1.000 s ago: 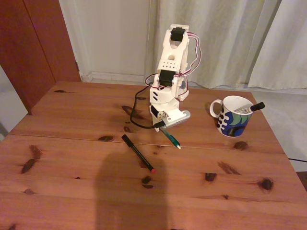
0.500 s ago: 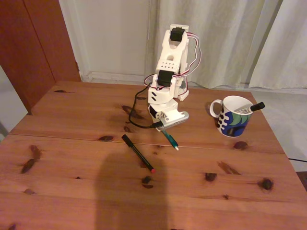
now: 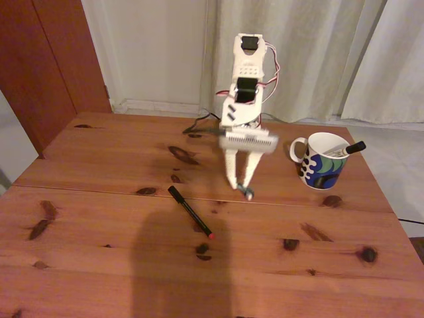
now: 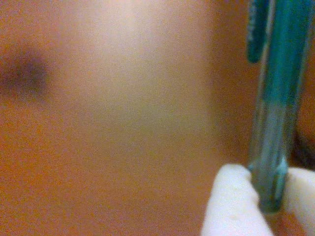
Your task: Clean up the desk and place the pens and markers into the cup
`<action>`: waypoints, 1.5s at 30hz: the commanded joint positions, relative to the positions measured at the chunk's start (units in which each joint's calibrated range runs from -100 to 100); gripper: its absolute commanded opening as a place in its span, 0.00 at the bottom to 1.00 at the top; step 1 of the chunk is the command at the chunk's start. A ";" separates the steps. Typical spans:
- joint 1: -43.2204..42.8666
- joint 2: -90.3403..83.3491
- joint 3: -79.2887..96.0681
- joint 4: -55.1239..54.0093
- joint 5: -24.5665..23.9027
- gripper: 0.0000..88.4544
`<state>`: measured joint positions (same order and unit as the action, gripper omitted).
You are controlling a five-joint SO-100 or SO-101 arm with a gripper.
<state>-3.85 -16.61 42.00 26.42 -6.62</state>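
Note:
Over the desk (image 3: pixel 93 225), my gripper (image 3: pixel 240 188) points down, shut on the teal-green pen (image 4: pixel 276 98). In the wrist view the two white fingertips (image 4: pixel 227 201) pinch the pen's clear lower barrel, and my gripper (image 4: pixel 268 199) is blurred and close. The pen's clip end pokes out below the fingers in the fixed view, well above the wood. To the right stands the white patterned cup (image 3: pixel 323 171), holding the white marker with a black cap (image 3: pixel 351 148) leaning on its rim. A thin black pen with a red tip (image 3: pixel 190 211) lies on the desk, lower left of the gripper.
The arm's base (image 3: pixel 242 119) stands at the desk's far edge with a black cable (image 3: pixel 195 127) beside it. Curtains hang behind. A dark shadow covers the front middle of the desk. The desk's right edge runs close to the cup.
The arm straightened up and the gripper swung to the right with the teal-green pen, lifting it off the wood toward the cup. The black pen and the cup stayed put.

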 commanded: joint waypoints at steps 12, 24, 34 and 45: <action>-14.61 -22.07 7.87 -20.36 -10.88 0.01; -27.39 -40.03 25.81 -20.36 -10.67 0.01; -31.57 -43.75 33.30 -20.36 -10.67 0.01; -31.65 -43.67 43.13 -26.98 -10.67 0.01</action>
<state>-35.46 -58.64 84.46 2.61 -17.36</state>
